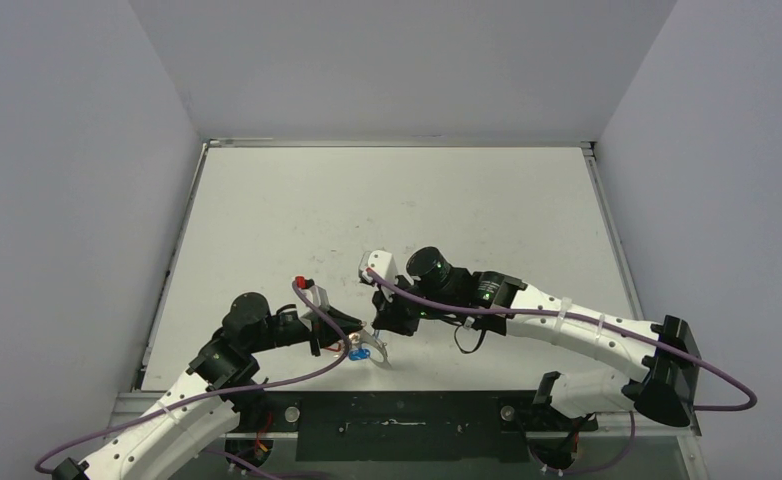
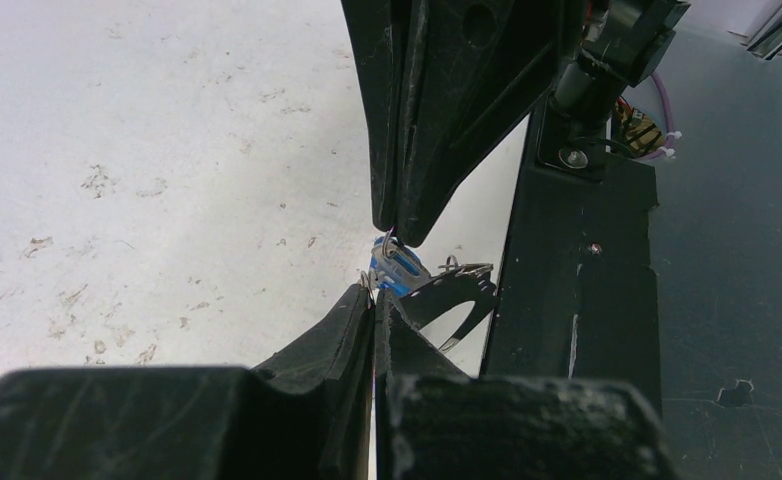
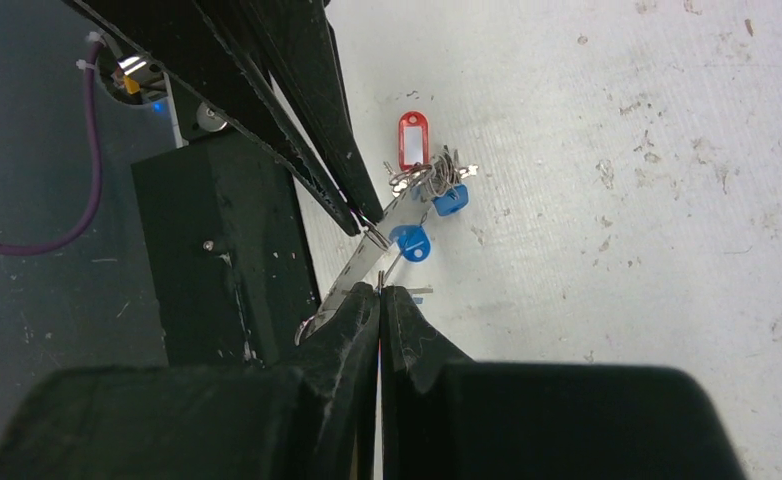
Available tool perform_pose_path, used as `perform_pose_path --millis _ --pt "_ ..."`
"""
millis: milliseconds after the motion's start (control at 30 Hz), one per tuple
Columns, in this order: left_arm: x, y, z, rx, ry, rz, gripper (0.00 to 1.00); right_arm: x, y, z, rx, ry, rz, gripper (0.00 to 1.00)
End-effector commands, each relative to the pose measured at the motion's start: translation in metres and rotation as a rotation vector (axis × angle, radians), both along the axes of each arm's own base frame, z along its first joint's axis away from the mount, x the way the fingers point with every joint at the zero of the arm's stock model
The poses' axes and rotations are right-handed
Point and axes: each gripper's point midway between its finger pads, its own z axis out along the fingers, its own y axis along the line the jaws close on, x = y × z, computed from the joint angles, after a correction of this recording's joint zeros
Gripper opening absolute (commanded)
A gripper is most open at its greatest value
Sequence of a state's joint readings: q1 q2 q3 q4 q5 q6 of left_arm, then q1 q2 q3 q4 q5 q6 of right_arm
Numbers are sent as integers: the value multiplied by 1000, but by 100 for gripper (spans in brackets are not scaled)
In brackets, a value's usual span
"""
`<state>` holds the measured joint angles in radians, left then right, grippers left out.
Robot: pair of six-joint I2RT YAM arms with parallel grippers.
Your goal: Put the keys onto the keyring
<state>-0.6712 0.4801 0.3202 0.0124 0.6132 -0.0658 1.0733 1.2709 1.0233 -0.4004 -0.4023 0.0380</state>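
Note:
The keys hang bunched in the air above the table's near edge: a red tag (image 3: pixel 413 140) and blue tags (image 3: pixel 410 243) beside a small silver clip (image 3: pixel 437 176). The keyring (image 3: pixel 357 270) shows as a silvery band running down-left from the bunch; it is a dark curved band in the left wrist view (image 2: pixel 462 290). My left gripper (image 2: pixel 375 290) is shut, its tips pinching thin metal at the keyring beside a blue tag (image 2: pixel 397 270). My right gripper (image 3: pixel 380 288) is shut on a thin metal piece leading to the blue-tagged key. The two grippers (image 1: pixel 355 333) (image 1: pixel 375 326) meet tip to tip over the bunch (image 1: pixel 359 350).
The black base plate (image 1: pixel 397 425) runs along the near edge just beside the keys. White walls enclose the table on the left, back and right. Purple cables trail from both arms.

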Motion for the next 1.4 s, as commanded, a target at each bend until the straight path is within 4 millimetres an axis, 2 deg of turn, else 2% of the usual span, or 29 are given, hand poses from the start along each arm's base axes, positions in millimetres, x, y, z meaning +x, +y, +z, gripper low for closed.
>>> perform_pose_path --millis 0,433,800,1133,1367 --pt "0 -5 24 -66 -73 -26 0 1 20 31 98 -33 26 0" --pt "-1 -5 23 -65 -70 -31 0 0 34 35 112 -44 35 0" --pt "-1 -5 23 -65 -69 -31 0 6 32 39 107 -66 -1 0" --pt "-2 -4 23 -67 -72 -30 0 19 23 17 23 -89 -69 0" --pt "-2 -4 24 -69 -73 -26 0 25 17 9 -3 -102 -103 0"
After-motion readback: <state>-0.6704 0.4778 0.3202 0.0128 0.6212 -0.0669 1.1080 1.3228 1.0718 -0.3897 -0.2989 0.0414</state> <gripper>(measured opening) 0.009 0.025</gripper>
